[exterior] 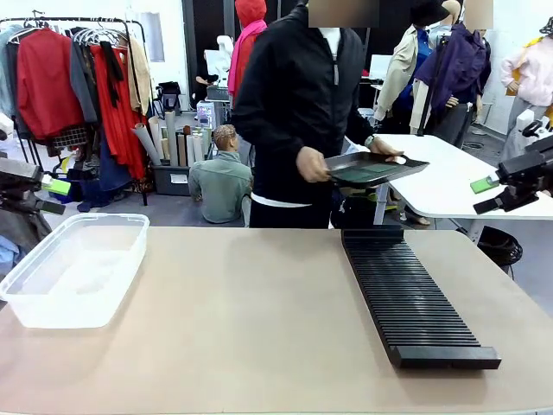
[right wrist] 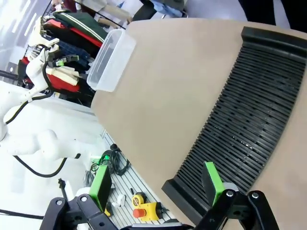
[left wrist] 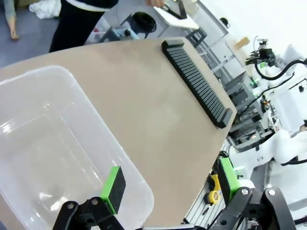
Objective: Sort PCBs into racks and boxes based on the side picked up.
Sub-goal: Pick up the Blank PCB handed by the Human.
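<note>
Black slotted rack [exterior: 413,298] lies flat at right — clear box [exterior: 73,270] (translucent, upright) at left.

Bright even ltg, soft shadows; glare on box [left wrist: 48,143]; wrist views warped nr edges.

Hanging clothes [exterior: 47,82] (mostly red) far left; white table [exterior: 449,186] far right.

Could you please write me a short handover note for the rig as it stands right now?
Left gripper: open, empty, raised beside the box at table left.
Right gripper: open, empty, raised beside the rack at table right.
PCBs: on a dark tray in the person's hands, far side.
Done: nothing; box and rack hold no boards.
Left: sort every board.
</note>
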Robot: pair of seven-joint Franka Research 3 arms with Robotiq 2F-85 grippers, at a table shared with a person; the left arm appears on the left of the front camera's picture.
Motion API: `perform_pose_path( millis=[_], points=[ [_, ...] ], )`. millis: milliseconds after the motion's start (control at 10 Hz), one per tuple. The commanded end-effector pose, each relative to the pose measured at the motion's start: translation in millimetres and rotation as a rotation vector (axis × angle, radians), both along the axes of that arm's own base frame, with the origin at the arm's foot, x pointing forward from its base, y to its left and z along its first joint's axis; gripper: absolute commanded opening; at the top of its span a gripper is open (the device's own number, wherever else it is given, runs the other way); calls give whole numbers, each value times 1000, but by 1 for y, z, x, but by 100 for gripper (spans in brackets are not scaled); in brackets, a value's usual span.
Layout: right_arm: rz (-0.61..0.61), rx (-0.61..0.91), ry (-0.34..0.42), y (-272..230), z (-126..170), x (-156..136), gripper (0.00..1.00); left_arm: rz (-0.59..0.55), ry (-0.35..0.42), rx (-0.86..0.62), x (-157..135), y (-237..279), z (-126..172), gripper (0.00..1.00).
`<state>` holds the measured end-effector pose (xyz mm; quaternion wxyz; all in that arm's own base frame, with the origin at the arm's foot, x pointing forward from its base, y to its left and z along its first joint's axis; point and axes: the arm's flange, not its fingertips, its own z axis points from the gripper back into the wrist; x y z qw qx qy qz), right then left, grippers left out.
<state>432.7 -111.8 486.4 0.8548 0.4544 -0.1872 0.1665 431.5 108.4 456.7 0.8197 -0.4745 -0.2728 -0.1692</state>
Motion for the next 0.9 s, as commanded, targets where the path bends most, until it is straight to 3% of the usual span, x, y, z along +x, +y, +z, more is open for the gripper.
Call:
perform_pose_path(
  millis=[0, 600, 700, 800],
  points=[
    [31, 41, -28, -9, 3, 5, 100, -16, -35, -30, 3, 4, 0, 100],
    [94, 141, -49, -16, 0, 5, 100, -31, -53, -37, 5, 5, 4, 100],
    [110, 61, -49, -11, -1, 6, 100, -24, -17, -16, 2, 3, 2, 100],
    [63, 90, -6, -11, -3, 0, 100, -24, -17, -16, 2, 3, 2, 100]
  ],
)
